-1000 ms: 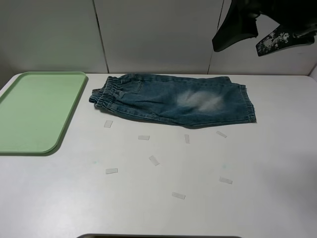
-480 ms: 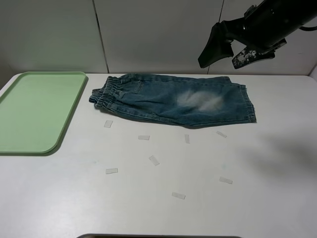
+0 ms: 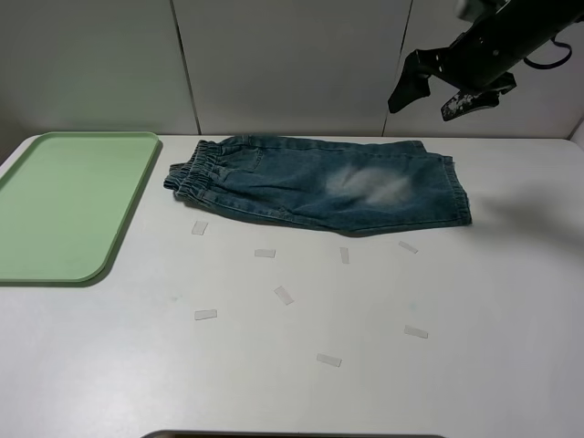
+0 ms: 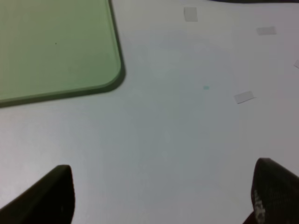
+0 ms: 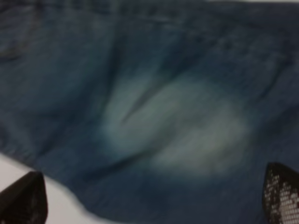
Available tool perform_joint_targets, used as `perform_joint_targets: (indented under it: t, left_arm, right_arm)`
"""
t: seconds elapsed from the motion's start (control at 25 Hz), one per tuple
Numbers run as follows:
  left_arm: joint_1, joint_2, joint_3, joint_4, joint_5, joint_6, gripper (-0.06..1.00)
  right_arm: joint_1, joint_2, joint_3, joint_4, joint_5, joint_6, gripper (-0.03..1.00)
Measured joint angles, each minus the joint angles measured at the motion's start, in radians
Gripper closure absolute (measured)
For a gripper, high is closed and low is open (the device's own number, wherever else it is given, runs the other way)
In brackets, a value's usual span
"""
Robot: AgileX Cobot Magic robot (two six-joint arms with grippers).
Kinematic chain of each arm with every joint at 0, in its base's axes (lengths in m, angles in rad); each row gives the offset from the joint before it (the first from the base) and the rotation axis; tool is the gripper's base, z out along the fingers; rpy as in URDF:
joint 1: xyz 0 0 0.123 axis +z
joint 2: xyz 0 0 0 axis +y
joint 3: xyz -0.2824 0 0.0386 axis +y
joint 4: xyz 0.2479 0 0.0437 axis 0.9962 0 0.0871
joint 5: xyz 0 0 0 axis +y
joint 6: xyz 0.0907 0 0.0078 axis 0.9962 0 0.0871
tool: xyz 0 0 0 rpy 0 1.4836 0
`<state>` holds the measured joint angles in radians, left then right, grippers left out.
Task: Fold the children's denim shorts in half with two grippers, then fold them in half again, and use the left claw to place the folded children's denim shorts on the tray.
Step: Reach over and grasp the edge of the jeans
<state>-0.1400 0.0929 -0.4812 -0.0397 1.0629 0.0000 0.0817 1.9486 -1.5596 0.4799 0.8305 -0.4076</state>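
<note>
- Two grippers: the right gripper [image 3: 427, 102], raised over the table [image 3: 511, 301], and the left gripper [image 4: 166, 198], shown only by its own wrist camera. Each has two black fingers.
- One pair of children's denim shorts [image 3: 319, 182], below the right gripper.
- One tray [image 3: 64, 201], just ahead of the left gripper and well apart from the right gripper.
- Eight small pale strips [image 3: 284, 295] on the one table; at least three lie ahead of the left gripper.

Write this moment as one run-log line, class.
shorts: flat on table, beside tray | tray: empty | left gripper: open, over bare table | right gripper: open, above shorts
</note>
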Motion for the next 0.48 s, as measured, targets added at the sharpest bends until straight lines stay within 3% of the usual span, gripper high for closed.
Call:
perform_joint_targets:
  t: [0.48]
  left_arm:
    - [0.0, 0.0, 0.0, 0.0, 0.0, 0.0, 0.18]
  right_arm:
    - [-0.039, 0.355, -0.312, -0.038, -0.007, -0.015, 0.27]
